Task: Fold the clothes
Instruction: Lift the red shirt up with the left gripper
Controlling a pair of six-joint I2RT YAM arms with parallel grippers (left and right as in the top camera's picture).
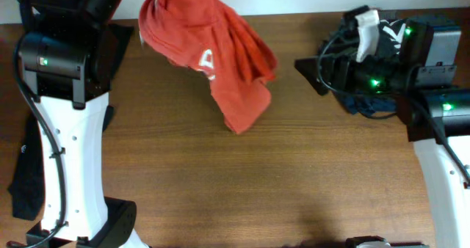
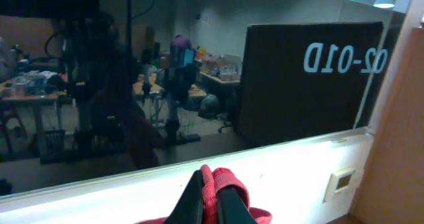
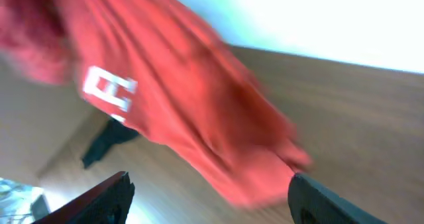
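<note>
An orange-red T-shirt (image 1: 220,53) with white lettering (image 1: 208,61) hangs bunched above the back of the wooden table, its lower end reaching down to about the table's middle. In the left wrist view my left gripper (image 2: 211,187) is shut on a fold of this shirt (image 2: 228,184), lifted high and facing a window. My right gripper (image 1: 312,75) stands open to the right of the shirt. In its own view the right gripper (image 3: 209,191) has wide-apart jaws framing the shirt's hanging lower edge (image 3: 245,171) without touching it. A black garment (image 1: 26,182) lies at the table's left edge.
The left arm's white base (image 1: 73,152) stands over the left side of the table. A dark blue bundle (image 1: 367,105) lies under the right arm at the back right. The black garment (image 3: 106,141) also shows far off in the right wrist view.
</note>
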